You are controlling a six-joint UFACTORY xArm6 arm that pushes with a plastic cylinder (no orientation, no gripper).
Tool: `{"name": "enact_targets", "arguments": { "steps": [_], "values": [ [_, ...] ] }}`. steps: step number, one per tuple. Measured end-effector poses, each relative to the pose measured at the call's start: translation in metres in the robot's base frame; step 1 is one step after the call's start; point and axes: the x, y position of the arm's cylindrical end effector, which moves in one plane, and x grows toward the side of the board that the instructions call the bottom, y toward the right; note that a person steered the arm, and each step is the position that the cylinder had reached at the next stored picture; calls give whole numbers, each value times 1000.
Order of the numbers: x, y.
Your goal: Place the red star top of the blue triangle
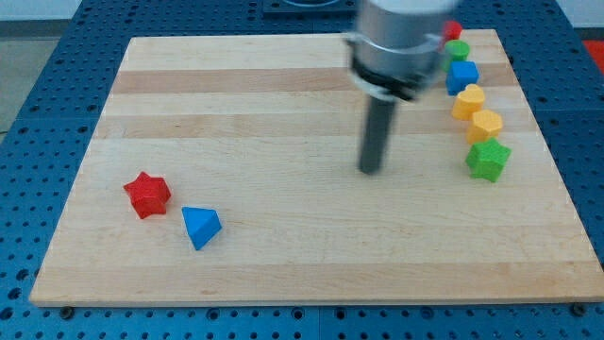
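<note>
You are at the approach step: my tip (pixel 371 171) stands mid-desk (pixel 283 264), well apart from the red star (pixel 147 195) and the blue triangle (pixel 201 227), which lie near each other at the view's lower left, the star just up and left of the triangle. There are no jaws here, only a plain dark rod. Next, you likely need to come round to the star's left and nudge it rightward until it sits above the triangle. The blocks look smooth and moulded; the desk is pale banded wood. Other blocks, among them a green star (pixel 488 159), line the view's right.
</note>
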Motion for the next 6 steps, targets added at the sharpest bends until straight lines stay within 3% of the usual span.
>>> {"name": "enact_targets", "arguments": {
  "steps": [2, 3, 4, 6],
  "values": [
    [-14, -227],
    [27, -306],
    [64, -273],
    [30, -98]
  ]
}}
